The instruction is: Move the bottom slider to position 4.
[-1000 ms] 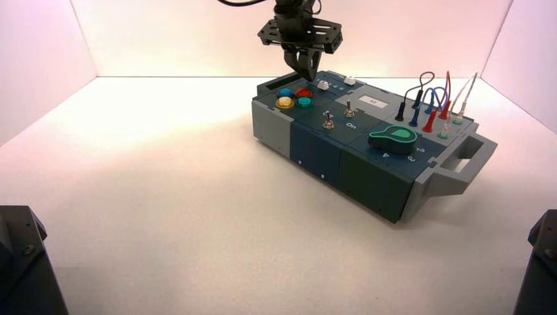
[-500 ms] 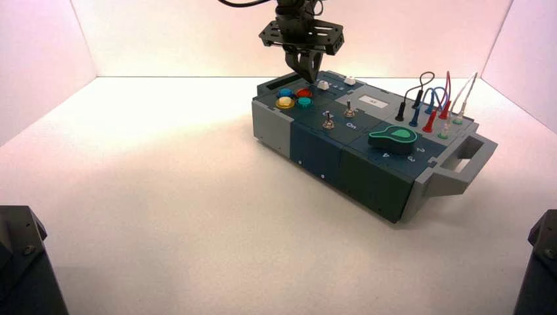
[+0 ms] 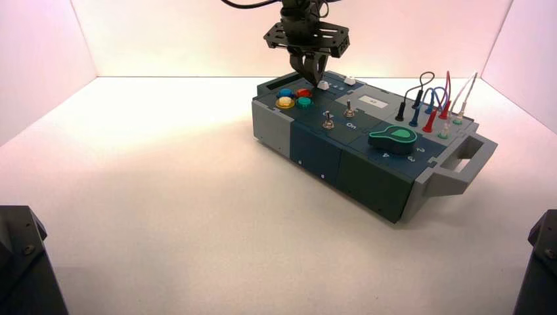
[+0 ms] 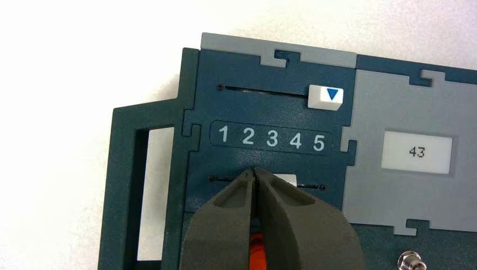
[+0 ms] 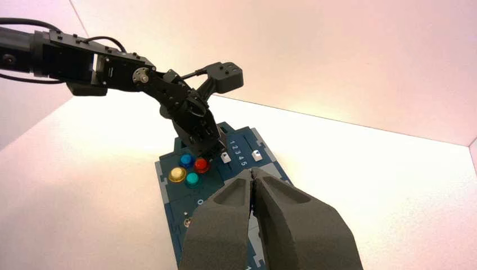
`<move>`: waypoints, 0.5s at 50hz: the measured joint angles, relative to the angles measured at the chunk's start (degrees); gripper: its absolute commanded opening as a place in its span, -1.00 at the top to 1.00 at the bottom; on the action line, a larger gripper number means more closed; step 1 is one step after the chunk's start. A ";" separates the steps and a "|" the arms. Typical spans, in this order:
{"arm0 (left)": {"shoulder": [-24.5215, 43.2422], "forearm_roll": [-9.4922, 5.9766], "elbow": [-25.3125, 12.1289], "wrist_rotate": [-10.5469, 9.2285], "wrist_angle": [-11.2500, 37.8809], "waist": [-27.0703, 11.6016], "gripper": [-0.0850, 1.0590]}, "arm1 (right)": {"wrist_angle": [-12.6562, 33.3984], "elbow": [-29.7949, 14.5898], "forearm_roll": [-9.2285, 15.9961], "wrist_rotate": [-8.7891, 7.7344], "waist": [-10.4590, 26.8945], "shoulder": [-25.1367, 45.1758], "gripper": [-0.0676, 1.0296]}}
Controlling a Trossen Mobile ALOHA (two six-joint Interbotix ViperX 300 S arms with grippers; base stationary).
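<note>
The bottom slider's white cap (image 4: 289,180) sits on its track, mostly hidden behind my left gripper's fingers (image 4: 281,214). Its visible end lies under the gap between digits 3 and 4 (image 4: 295,142) of the row 1 to 5. My left gripper (image 4: 254,169) is shut and empty, its tips right beside the cap on the low-number side. In the high view the left gripper (image 3: 312,77) hangs over the box's far left end, next to the cap (image 3: 322,84). My right gripper (image 5: 253,171) is shut and held back from the box.
The twin white cap (image 4: 325,97) with a blue triangle stands at 5. A small display (image 4: 417,152) reads 43. Four coloured buttons (image 3: 293,98), two toggle levers (image 3: 328,119), a green dial (image 3: 393,138) and plugged wires (image 3: 433,105) fill the box top.
My left gripper has shifted a little to the right, closer to the bottom slider's cap. The cap's place in the high view looks unchanged.
</note>
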 measured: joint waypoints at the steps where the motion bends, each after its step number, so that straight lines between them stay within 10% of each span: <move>1: 0.00 0.09 0.00 0.00 0.09 0.00 0.91 | 0.00 0.00 0.00 0.00 0.00 0.00 0.92; 25: 0.00 -0.09 -0.09 0.00 0.62 -0.53 0.91 | 0.00 0.00 0.00 0.00 -0.09 0.09 0.92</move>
